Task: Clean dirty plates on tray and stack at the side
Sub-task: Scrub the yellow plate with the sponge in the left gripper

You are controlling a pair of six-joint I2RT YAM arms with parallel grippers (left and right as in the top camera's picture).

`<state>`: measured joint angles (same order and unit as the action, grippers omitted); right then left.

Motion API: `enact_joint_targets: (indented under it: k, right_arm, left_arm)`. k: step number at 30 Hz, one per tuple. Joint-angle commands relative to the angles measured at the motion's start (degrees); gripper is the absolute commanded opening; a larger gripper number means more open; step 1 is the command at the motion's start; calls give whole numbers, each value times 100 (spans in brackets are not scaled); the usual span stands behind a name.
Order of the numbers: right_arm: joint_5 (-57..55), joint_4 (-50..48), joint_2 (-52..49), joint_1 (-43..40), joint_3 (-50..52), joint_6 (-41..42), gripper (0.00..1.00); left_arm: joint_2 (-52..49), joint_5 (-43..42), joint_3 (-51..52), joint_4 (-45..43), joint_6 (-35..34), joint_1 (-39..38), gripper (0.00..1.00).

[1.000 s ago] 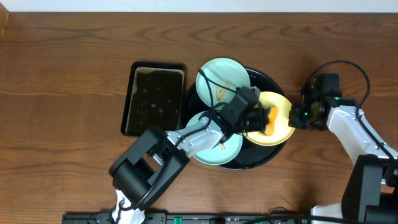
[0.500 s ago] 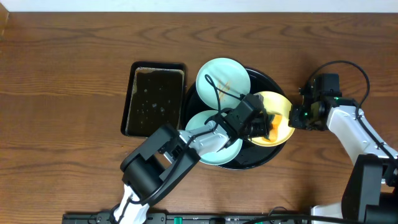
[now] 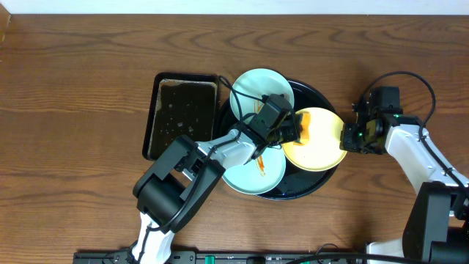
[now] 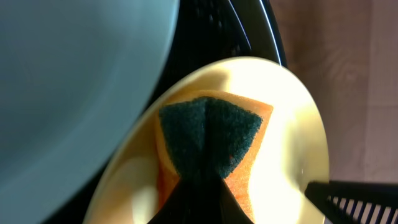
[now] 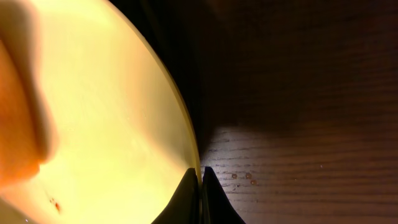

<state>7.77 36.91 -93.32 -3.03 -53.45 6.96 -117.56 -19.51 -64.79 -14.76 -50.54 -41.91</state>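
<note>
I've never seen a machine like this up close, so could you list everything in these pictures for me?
Table: one, brown wood, under everything.
Round tray: one, glossy black, mid-table.
Oblong tray: one, black, just left of the round tray.
Blue plates: two, light blue, on the round tray's left half; the nearer one has an orange streak.
Yellow plate: one, pale yellow, on the round tray's right side.
Sponge: one, orange with a dark green face, on the yellow plate.
Left gripper: one, black, shut on the sponge.
Right gripper: one, black, pinching the yellow plate's rim.
</note>
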Motion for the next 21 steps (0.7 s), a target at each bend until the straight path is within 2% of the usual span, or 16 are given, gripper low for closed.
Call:
enact_joint_targets:
  k: [1, 6, 12, 19, 21]
  right_arm:
    - [20, 20, -46, 55, -85, -87, 1]
    - [22, 22, -46, 55, -85, -87, 1]
    - [22, 26, -46, 55, -85, -85, 1]
    - [22, 46, -46, 55, -85, -87, 1]
    - [22, 57, -46, 55, -85, -85, 1]
  left_arm:
    - [96, -341, -109, 374, 413, -107, 7]
    - [382, -745, -109, 828, 1029, -350, 7]
    - [490, -800, -107, 949, 1045, -647, 7]
    - [470, 621, -107, 1241, 1058, -791, 7]
    - [450, 1147, -107, 1259, 1266, -761, 7]
